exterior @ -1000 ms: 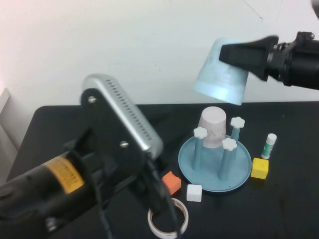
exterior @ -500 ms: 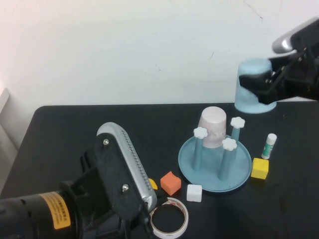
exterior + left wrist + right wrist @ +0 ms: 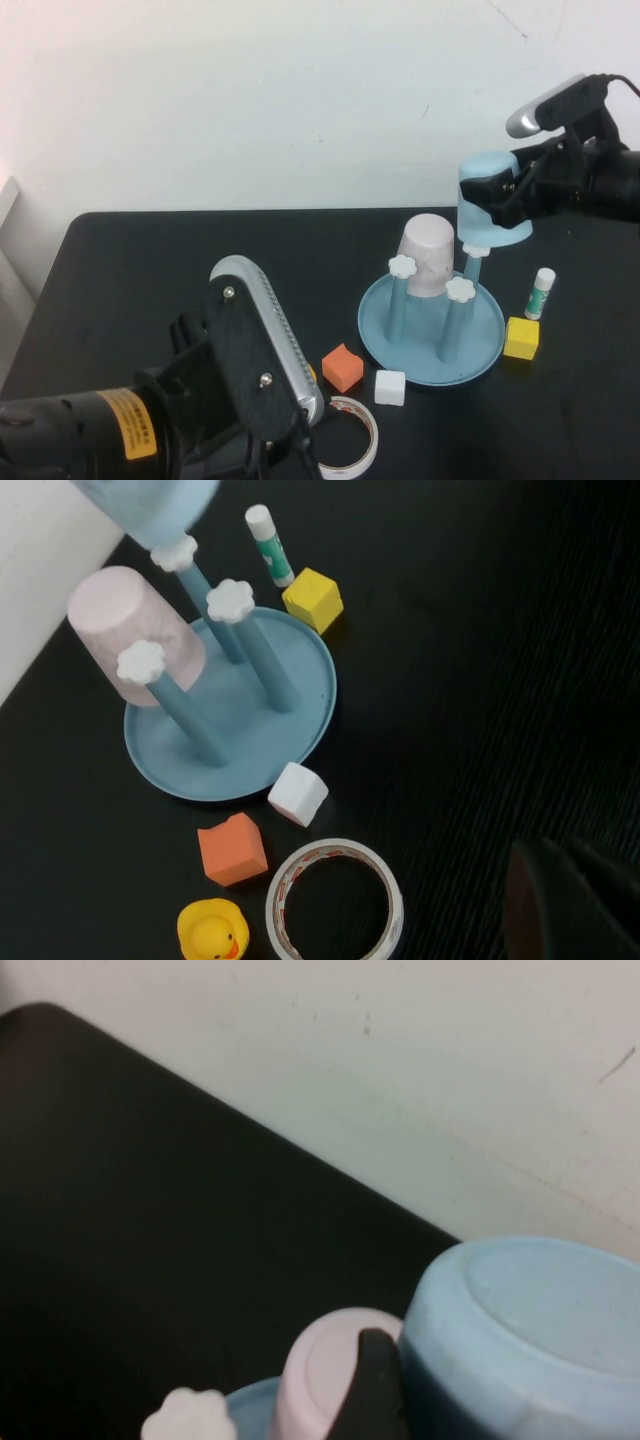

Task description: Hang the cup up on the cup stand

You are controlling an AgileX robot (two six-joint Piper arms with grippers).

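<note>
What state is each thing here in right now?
cup: upside down, held by right gripper, over a rear post.
pink cup: upside down on a post.
cup stand: upright on table.
left gripper: shut, empty, near front edge.
tape roll: lying flat.
glue stick: standing upright.

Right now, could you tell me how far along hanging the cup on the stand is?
Done: the right gripper holds the blue cup upside down above the far post of the cup stand. In hand: lowering it onto that knob. Left: seating and release. The pink cup already hangs; the left gripper is shut, near the table's front.
</note>
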